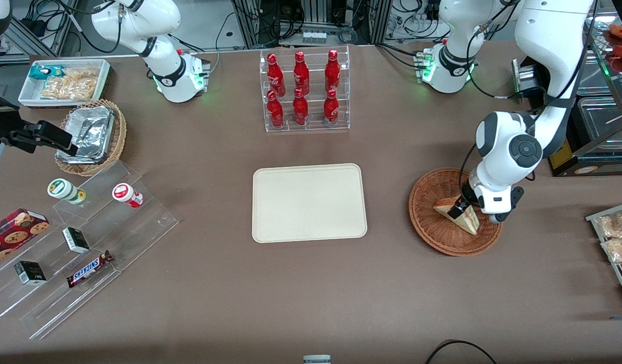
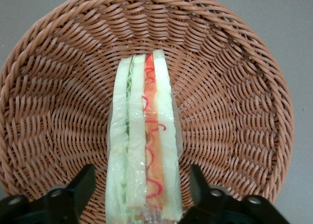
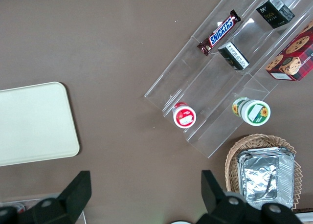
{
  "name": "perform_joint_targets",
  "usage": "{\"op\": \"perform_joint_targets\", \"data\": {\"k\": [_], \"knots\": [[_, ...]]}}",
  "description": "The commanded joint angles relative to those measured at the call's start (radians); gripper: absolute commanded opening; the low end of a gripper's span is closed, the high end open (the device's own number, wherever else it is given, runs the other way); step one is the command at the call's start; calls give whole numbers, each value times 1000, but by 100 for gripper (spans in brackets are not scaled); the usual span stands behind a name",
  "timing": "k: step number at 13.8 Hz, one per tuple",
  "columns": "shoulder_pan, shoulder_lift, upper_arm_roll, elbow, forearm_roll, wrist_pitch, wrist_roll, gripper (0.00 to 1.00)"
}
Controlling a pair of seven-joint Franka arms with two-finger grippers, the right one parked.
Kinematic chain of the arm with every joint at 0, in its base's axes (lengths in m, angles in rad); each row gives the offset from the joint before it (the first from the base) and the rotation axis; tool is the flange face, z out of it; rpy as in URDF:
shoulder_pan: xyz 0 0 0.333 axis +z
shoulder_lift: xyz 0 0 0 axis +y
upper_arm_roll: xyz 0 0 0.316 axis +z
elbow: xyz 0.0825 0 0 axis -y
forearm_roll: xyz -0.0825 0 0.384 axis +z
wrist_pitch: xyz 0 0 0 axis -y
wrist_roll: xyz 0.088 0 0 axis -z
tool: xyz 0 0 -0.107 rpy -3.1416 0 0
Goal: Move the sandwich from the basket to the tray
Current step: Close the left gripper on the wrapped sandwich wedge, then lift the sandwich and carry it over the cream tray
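The sandwich point(image 1: 471, 221) is a wrapped wedge of pale bread with orange-red and green layers, lying in the round reddish-brown wicker basket point(image 1: 432, 192) toward the working arm's end of the table. My gripper point(image 1: 460, 210) is down in the basket, open, with one finger on each side of the sandwich. In the left wrist view the sandwich point(image 2: 144, 136) lies on the basket point(image 2: 58, 111) between my black fingers point(image 2: 83, 185). A gap shows on both sides, so the gripper point(image 2: 142, 185) is not touching it. The cream tray point(image 1: 308, 202) lies bare at the table's middle, beside the basket.
A clear rack of red bottles point(image 1: 304, 91) stands farther from the camera than the tray. Toward the parked arm's end are a stepped acrylic display with snacks point(image 1: 78, 237), a tan basket with a foil container point(image 1: 91, 134) and a white bin point(image 1: 63, 81). Snack packets point(image 1: 614, 237) lie at the working arm's table edge.
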Motion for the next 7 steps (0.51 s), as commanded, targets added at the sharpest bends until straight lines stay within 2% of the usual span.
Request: {"op": "perform_joint_targets", "data": {"k": [1, 4, 7], "knots": [[-5, -7, 1, 10, 0, 10, -14, 8], [-5, -37, 3, 59, 0, -80, -11, 6], [-20, -76, -7, 232, 9, -383, -6, 6]]}}
